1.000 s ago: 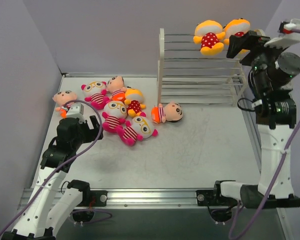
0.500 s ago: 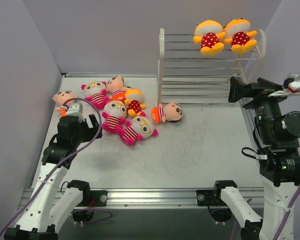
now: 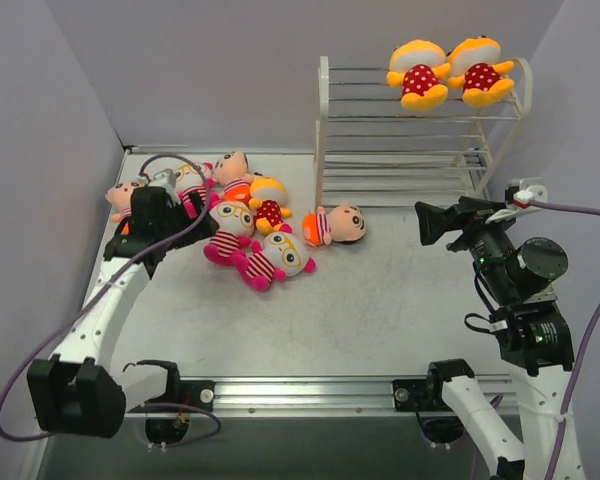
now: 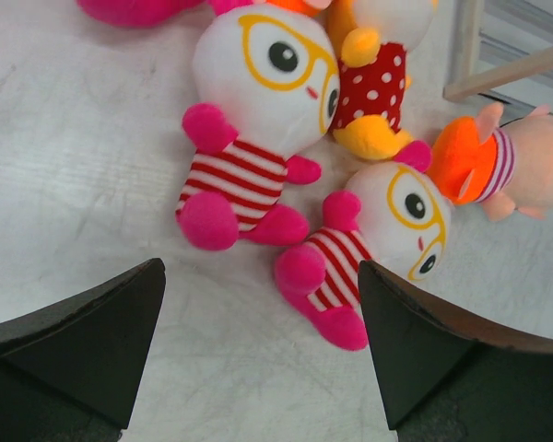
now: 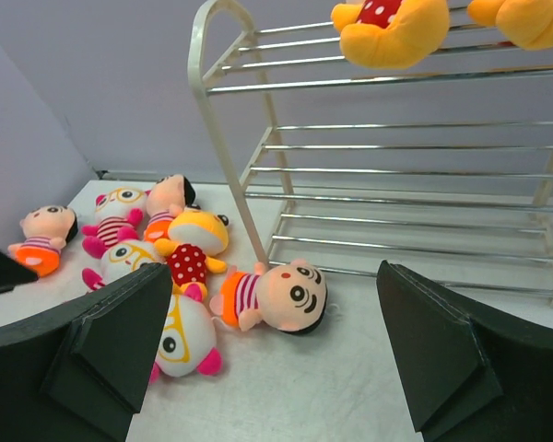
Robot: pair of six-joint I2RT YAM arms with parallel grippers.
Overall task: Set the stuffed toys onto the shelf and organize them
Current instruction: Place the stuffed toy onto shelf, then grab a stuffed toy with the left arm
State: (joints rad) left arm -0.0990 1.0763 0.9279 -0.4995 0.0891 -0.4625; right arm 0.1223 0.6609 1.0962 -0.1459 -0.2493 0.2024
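Note:
Two yellow-orange polka-dot stuffed toys (image 3: 417, 73) (image 3: 477, 70) lie on the top tier of the white wire shelf (image 3: 410, 140). The other toys lie on the table left of it. Among them are three pink-striped ones with yellow glasses (image 4: 258, 101) (image 4: 378, 230), a third polka-dot one (image 3: 268, 200) and a peach-faced one (image 3: 337, 225) by the shelf's front leg. My left gripper (image 4: 260, 267) (image 3: 202, 228) hovers open and empty at the pile's near left side. My right gripper (image 5: 275, 267) (image 3: 430, 222) hangs open and empty to the right, facing the peach-faced toy (image 5: 281, 295).
Grey walls close in the table on the left, back and right. The shelf's leg (image 4: 507, 74) stands just to the right of the pile. One peach-faced toy (image 3: 123, 195) lies apart near the left wall. A metal rail (image 3: 310, 385) runs along the near edge.
My right gripper has drawn back from the shelf's top tier and come partway down over the table's right side, leaving the second polka-dot toy there. My left gripper has reached forward to the pile.

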